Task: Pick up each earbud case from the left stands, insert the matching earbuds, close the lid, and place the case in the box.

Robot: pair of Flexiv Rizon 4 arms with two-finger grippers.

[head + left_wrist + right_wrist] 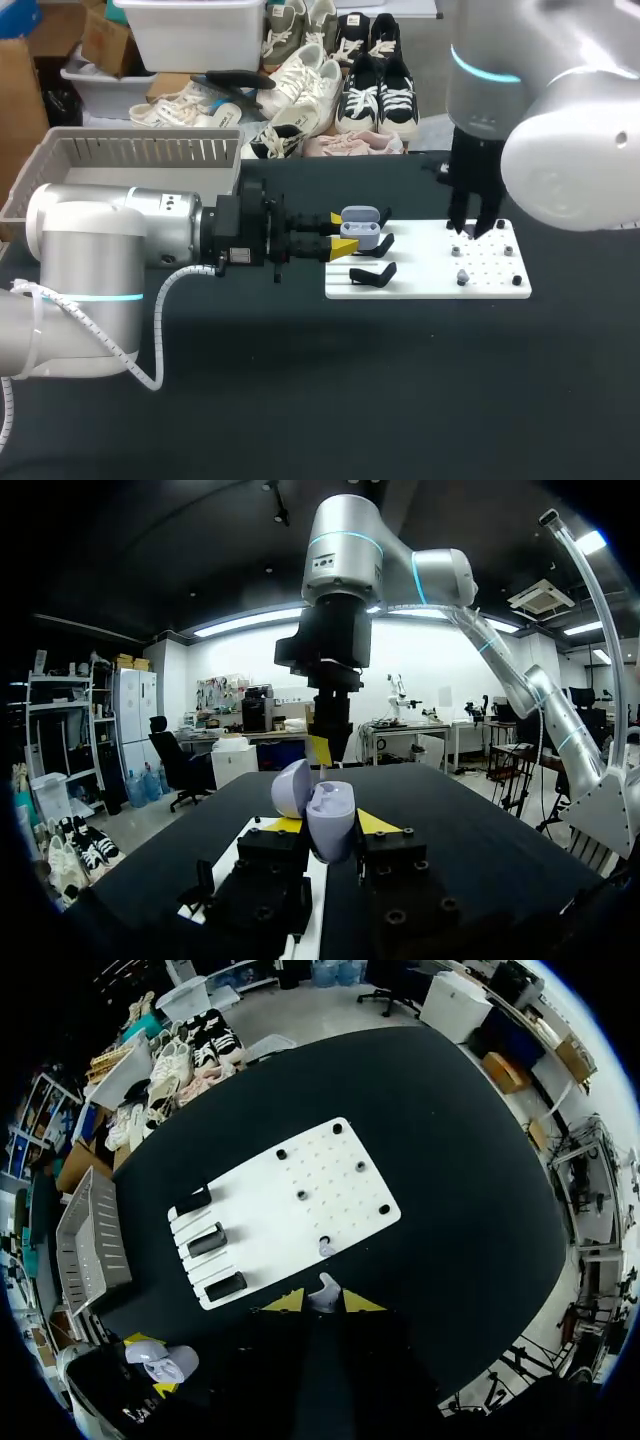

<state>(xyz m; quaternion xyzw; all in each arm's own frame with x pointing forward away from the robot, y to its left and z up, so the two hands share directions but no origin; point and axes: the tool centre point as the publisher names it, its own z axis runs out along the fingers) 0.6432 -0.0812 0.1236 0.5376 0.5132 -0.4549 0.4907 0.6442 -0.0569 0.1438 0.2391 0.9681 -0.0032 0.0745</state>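
While the left gripper (342,233) clamps it from both sides, the lavender earbud case (360,224) hangs lid-open by the stand end of the white board (420,285).
Case is clear of three black stands (207,1240). Right gripper (323,1302) sits over the board, fingers narrow, pinching a pale earbud (325,1288); second earbud (325,1248) on the board just ahead. Grey box (130,150) lies far left.

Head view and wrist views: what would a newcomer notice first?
The open lavender plastic earbud case, clamped in the left pincer at the left end of the white perforated board. Next, the right pincer above that board, gripping a small pale earbud.
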